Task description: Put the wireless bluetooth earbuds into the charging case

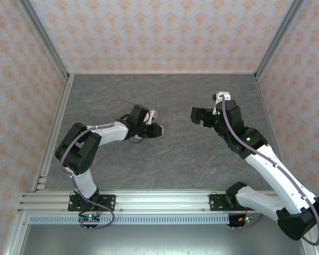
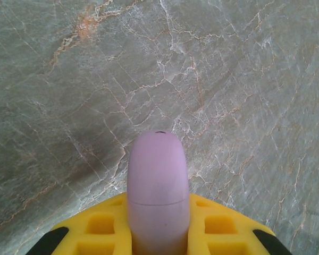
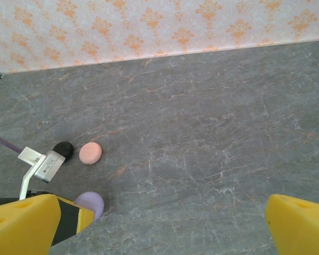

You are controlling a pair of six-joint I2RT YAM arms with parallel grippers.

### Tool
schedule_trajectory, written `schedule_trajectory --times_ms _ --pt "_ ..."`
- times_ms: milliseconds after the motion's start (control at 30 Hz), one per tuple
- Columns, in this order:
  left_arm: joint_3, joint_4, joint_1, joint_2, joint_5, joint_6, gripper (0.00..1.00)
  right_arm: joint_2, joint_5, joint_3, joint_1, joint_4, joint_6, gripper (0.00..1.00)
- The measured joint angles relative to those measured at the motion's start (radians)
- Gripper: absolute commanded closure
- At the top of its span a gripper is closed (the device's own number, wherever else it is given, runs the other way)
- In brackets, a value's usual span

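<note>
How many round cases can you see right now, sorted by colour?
lilac case: 2 (one of them in both wrist views)
pink case: 1
black case: 1, partly hidden
Total: 4

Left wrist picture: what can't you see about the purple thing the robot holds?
- Left wrist view: the lilac case has its bottom hidden between the left gripper's fingers and cut off by the picture's edge.
- Its inside: hidden, since it looks shut.
</note>
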Motion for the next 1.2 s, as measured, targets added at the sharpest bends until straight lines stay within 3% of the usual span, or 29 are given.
schedule_trajectory --times_ms 267,600,933,1200 --pt "0.006 -0.003 0.009 0.057 -0.016 -0.018 0.72 0.000 0.004 -0.008 0.000 0.000 0.000 0.01" --pt "0.006 -0.030 0.012 0.040 -0.051 0.001 0.39 0.000 0.045 -0.008 0.000 -0.008 -0.031 0.01" --pt "0.045 -0.223 0.019 -0.251 -0.224 0.110 0.23 -0.044 0.086 -0.032 -0.080 0.003 -0.089 0.01" --pt "-0.024 -0.224 0.039 -0.620 -0.481 0.211 0.00 -0.143 0.217 -0.266 -0.175 0.171 -0.124 0.01"
